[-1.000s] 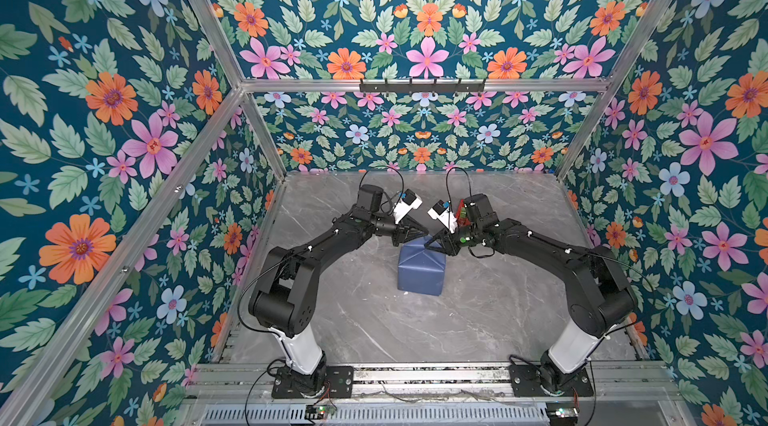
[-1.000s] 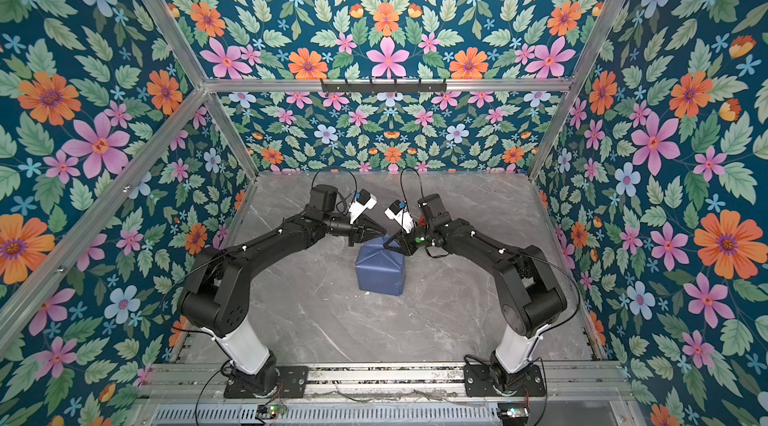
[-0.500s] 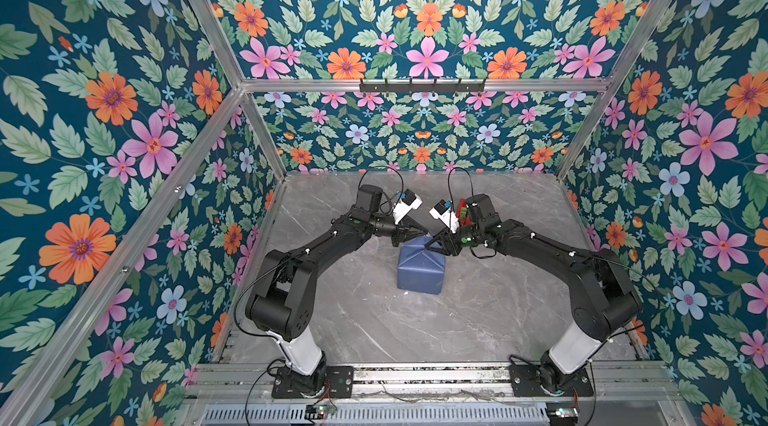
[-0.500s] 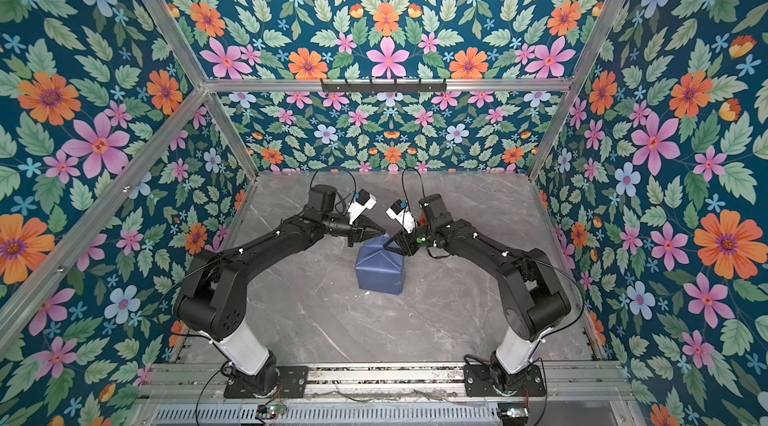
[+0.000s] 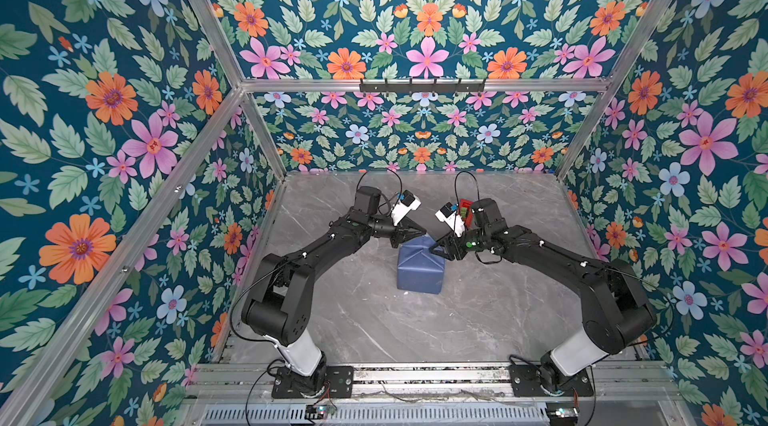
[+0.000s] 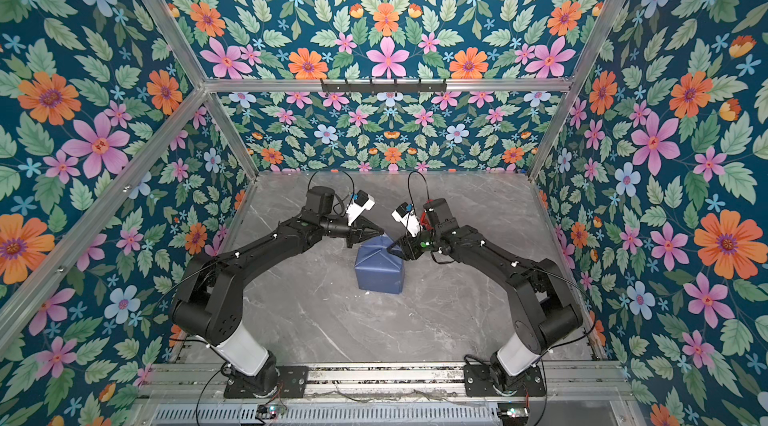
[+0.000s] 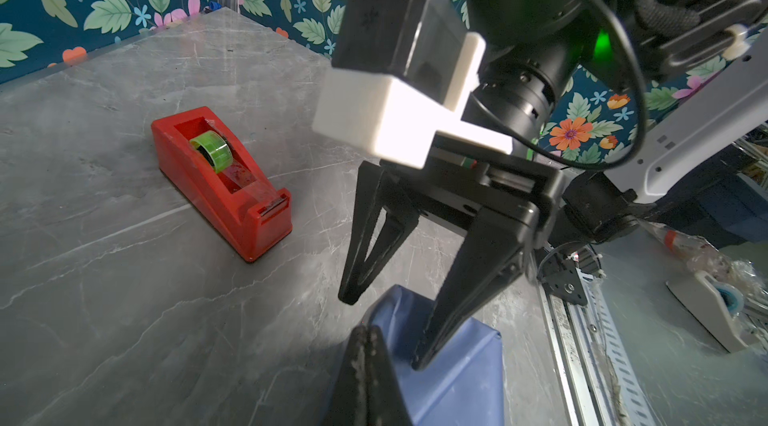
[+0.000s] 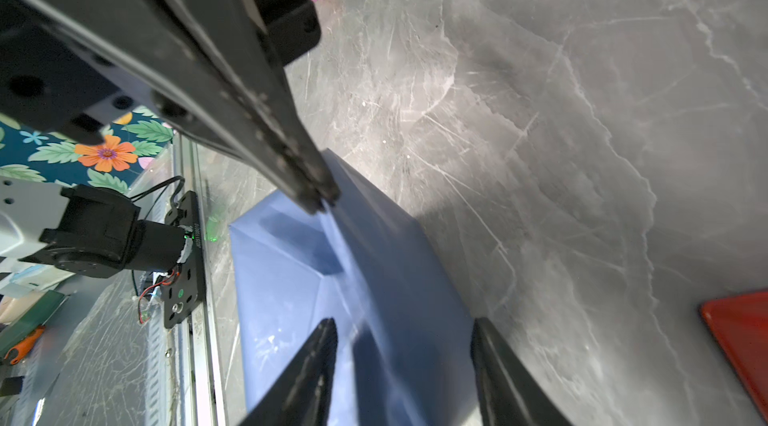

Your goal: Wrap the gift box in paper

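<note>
Enclosure: floral walls [image 5: 124, 112] are closing in a grey marble table [image 5: 415, 332] on the left, far and right sides.
Paper: one blue sheet [image 5: 419, 274] is lying mid-table, folded into a block shape, with its far end rising in a creased flap.
Box: it is not showing anywhere and is judged to be sitting inside the paper.
Left gripper [image 8: 320, 201]: the jaws are clenching tight, with the tips touching the ridge of the far flap. Whether paper is being pinched between them cannot be told.
Right gripper [image 8: 403, 324]: the jaws are standing released, straddling the same far end, with one finger [image 7: 461, 299] resting against the paper.
Dispenser [image 7: 224, 178]: one red unit carrying a green roll [image 7: 210, 151] is sitting far right, behind the right gripper and apart from the paper.
Risk, flap: no tape is showing on the far fold. With the right jaws released, it could be springing open unless the left tips are holding it.
Risk, tear: clenched tips dragging along a thin ridge could be ripping or crumpling it.
Risk, clash: both grippers are working close together over one end. A small misjudged move could be knocking them together or shoving the paper off its place.
Count: two grippers, one paper, one dispenser, one roll; the box is unseen.
</note>
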Robot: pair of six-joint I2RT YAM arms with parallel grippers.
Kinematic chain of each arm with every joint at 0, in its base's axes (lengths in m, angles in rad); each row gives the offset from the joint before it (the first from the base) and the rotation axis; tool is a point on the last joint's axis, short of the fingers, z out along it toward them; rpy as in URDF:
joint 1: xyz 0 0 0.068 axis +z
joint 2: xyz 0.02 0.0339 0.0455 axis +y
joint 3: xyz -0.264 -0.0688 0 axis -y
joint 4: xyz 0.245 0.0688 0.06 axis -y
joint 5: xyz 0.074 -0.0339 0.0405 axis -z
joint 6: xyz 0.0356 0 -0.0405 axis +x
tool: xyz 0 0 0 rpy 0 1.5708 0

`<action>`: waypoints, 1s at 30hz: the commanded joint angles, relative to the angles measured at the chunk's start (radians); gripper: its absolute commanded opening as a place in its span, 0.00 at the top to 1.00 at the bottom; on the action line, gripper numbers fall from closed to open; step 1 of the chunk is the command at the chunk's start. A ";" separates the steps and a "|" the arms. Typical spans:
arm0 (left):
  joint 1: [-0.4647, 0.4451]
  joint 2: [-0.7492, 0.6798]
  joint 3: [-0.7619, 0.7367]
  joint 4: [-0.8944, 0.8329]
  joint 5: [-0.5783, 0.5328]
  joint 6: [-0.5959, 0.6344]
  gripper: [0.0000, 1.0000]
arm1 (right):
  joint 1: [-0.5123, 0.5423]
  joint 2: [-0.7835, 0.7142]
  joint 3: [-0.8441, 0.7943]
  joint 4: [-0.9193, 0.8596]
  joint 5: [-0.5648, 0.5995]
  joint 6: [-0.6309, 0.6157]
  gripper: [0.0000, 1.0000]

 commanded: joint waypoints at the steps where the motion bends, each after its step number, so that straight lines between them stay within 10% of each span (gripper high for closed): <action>1: -0.002 -0.016 -0.013 0.043 -0.008 -0.021 1.00 | 0.001 -0.005 -0.011 0.024 0.027 0.027 0.46; 30: -0.037 -0.126 -0.187 0.154 -0.092 -0.094 1.00 | 0.053 -0.113 -0.092 0.069 0.152 0.174 0.37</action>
